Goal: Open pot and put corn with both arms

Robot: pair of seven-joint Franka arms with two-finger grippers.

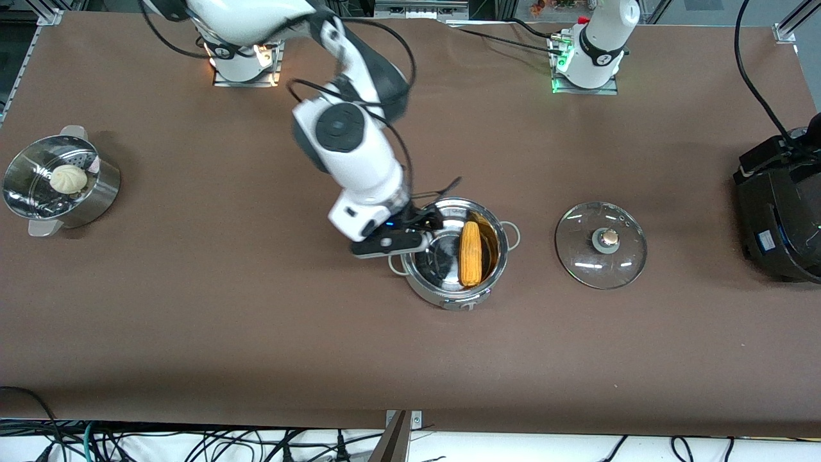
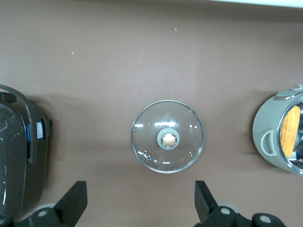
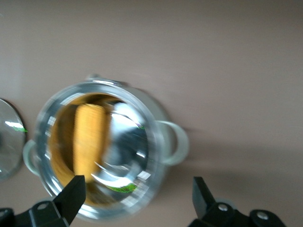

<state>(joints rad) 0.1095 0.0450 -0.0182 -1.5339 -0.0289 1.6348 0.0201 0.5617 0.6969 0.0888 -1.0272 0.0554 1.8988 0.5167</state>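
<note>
The steel pot [image 1: 449, 292] stands uncovered at mid-table with the yellow corn [image 1: 471, 253] lying inside it. Its glass lid [image 1: 601, 245] lies flat on the table beside it, toward the left arm's end. My right gripper [image 1: 424, 221] is open and empty over the pot's rim on the right arm's side; the right wrist view shows its gripper [image 3: 137, 198] above the pot [image 3: 156, 137] and the corn [image 3: 88, 137]. My left gripper [image 2: 140, 203] is open and empty high over the lid [image 2: 167, 137]; it is partly in the front view, at the right edge.
A steel steamer pot [image 1: 96, 192] with a white bun [image 1: 68, 178] stands at the right arm's end. A large black cooker [image 1: 779, 212] stands at the left arm's end, near the lid. The table is covered with brown cloth.
</note>
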